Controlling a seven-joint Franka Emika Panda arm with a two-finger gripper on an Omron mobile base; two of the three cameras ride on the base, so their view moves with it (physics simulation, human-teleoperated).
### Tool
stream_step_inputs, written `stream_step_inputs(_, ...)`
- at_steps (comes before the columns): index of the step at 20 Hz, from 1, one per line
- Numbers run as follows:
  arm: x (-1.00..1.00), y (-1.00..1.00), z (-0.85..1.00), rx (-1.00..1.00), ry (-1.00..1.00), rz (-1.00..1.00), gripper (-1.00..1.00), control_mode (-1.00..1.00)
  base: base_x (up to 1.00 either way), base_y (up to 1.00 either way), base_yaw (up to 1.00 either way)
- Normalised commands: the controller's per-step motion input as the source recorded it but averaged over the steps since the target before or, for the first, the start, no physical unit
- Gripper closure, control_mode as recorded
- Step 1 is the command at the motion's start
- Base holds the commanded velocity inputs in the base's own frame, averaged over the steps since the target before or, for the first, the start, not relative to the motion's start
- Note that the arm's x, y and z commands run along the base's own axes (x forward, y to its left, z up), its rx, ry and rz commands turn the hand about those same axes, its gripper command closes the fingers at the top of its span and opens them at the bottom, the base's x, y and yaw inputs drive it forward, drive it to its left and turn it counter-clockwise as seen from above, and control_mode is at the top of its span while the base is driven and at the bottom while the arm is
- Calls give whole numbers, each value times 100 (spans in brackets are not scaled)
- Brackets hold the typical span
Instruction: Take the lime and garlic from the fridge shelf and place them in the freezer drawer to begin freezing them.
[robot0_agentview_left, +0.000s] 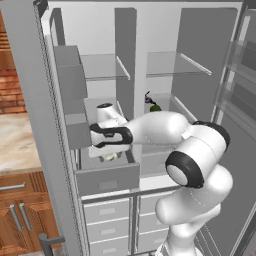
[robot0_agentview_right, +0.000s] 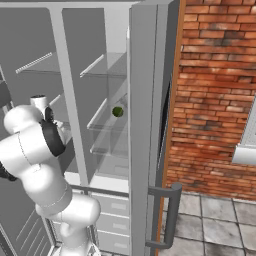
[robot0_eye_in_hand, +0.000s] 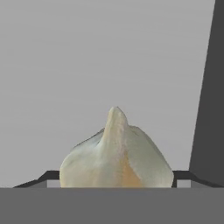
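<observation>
Claw (robot0_agentview_left: 111, 156) hanging over the open freezer drawer (robot0_agentview_left: 107, 179), clamping the garlic (robot0_eye_in_hand: 116, 154) between its tips, lime (robot0_agentview_right: 117, 111) sitting on the right fridge shelf (robot0_agentview_right: 107, 125), near its edge

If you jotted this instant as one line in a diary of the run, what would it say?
garlic: at hand, over open freezer drawer | lime: on fridge shelf | grip: cannot tell

No readable text, label or number appears anywhere (all surfaces plain).
</observation>
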Motion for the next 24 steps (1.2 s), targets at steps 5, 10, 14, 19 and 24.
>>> stream_step_inputs(5, -9, 12, -33, -2, -2, 0, 100, -100, 0, 0, 0)
stream_step_inputs(10, -42, 10, -41, 0, 0, 1, 100, -100, 0, 0, 0)
stream_step_inputs(14, -62, 2, -37, 0, 1, 3, 100, -100, 0, 0, 0)
stream_step_inputs(19, -35, 1, -14, 0, 1, 0, -100, -100, 0, 0, 0)
stream_step_inputs(24, 0, 0, 7, 0, -2, 0, -100, -100, 0, 0, 0)
